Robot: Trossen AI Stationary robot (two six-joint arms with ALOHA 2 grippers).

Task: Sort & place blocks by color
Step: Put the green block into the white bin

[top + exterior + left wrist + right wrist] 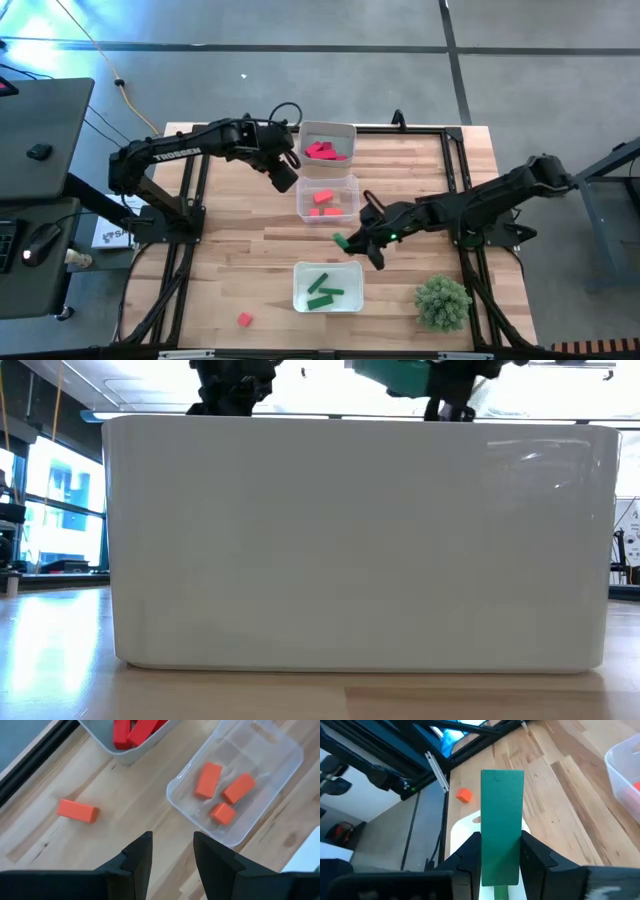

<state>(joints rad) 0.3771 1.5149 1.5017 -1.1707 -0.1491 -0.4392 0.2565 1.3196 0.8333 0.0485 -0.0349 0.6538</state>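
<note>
Wooden planks cover the table [240, 260], framed by dark rails along its edges. Three trays run down the middle: the crimson tray [327, 141] at 12 o'clock, the orange tray [327, 198] just below it, the green tray [327, 287] at 6 o'clock holding green blocks. The right gripper [501, 851] hangs between the orange and green trays, well above the green tray's rim, fingers clamped on a green block [502, 825]. The left gripper [172, 856] hovers beside the orange tray's 9 o'clock edge, fingers partly apart and holding nothing. One orange-red block [245, 319] lies alone near 7 o'clock, bare wood all round it. A bushy plant [442, 303] stands at 5 o'clock.
</note>
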